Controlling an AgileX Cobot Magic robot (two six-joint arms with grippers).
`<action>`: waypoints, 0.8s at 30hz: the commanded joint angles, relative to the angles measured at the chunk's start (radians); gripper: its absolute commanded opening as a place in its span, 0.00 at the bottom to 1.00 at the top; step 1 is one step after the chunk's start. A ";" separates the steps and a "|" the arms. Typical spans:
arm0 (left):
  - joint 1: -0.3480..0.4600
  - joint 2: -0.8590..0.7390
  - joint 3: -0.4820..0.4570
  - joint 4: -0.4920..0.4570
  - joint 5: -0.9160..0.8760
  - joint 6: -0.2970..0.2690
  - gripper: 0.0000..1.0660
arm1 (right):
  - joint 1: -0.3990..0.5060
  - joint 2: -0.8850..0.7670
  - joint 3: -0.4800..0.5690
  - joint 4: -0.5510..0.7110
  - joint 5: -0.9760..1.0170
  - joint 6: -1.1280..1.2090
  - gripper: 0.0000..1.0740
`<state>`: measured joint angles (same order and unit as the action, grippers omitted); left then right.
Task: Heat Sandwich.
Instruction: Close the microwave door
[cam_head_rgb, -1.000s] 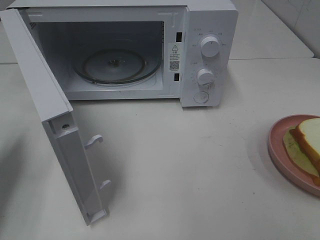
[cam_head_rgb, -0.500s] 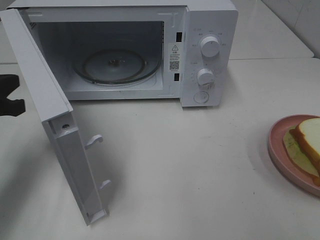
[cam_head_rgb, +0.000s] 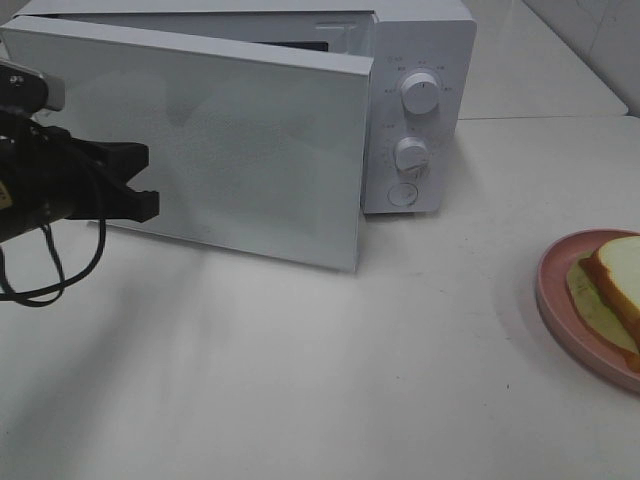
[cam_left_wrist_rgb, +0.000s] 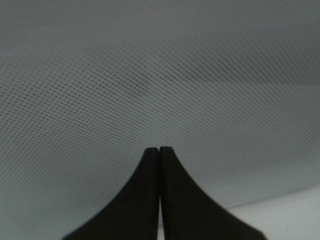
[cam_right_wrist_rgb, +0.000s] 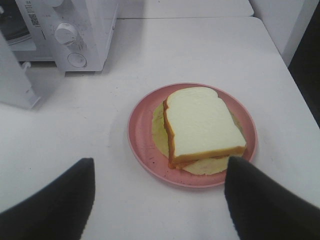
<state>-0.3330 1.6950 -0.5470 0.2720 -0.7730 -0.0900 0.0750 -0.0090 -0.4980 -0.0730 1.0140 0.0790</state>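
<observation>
Exterior high view: the left gripper (cam_head_rgb: 145, 180) reaches in from the left edge of the scene, its black fingers pressed together with nothing between them, tips at the outer face of the microwave door (cam_head_rgb: 250, 150). The door stands partly swung, angled across the front of the white microwave (cam_head_rgb: 420, 60) so that only a sliver of the cavity shows behind its upper edge. A black cable loops down from the arm over the white table (cam_head_rgb: 320, 380).

In the left wrist view the two fingertips (cam_left_wrist_rgb: 150, 165) sit flush against each other, clenched on empty air, right up against the dotted mesh of the door (cam_left_wrist_rgb: 160, 90), which fills nearly the whole picture. Whether the tips actually touch the panel cannot be told for certain, but no gap is visible.

The right gripper (cam_right_wrist_rgb: 159, 195) does not appear in the high view. Its own wrist camera shows the two dark fingers spread wide apart, holding nothing, hanging above the table just short of the pink plate (cam_right_wrist_rgb: 140, 135).

The sandwich (cam_right_wrist_rgb: 200, 125) lies on that plate, white bread on top with an orange-brown crust and pale yellow-green filling spilling out beneath. In the high view the sandwich (cam_head_rgb: 615, 285) and plate (cam_head_rgb: 560, 300) sit at the right edge of the table, well apart from the microwave.
</observation>
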 joint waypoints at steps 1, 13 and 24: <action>-0.052 0.031 -0.048 -0.064 -0.007 0.025 0.00 | -0.005 -0.023 0.002 0.003 -0.016 -0.009 0.67; -0.199 0.170 -0.233 -0.175 0.021 0.052 0.00 | -0.005 -0.023 0.002 0.003 -0.016 -0.009 0.67; -0.259 0.258 -0.398 -0.209 0.061 0.052 0.00 | -0.005 -0.023 0.002 0.003 -0.016 -0.009 0.67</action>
<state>-0.5820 1.9460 -0.9150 0.0750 -0.7270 -0.0420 0.0750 -0.0090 -0.4980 -0.0730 1.0140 0.0790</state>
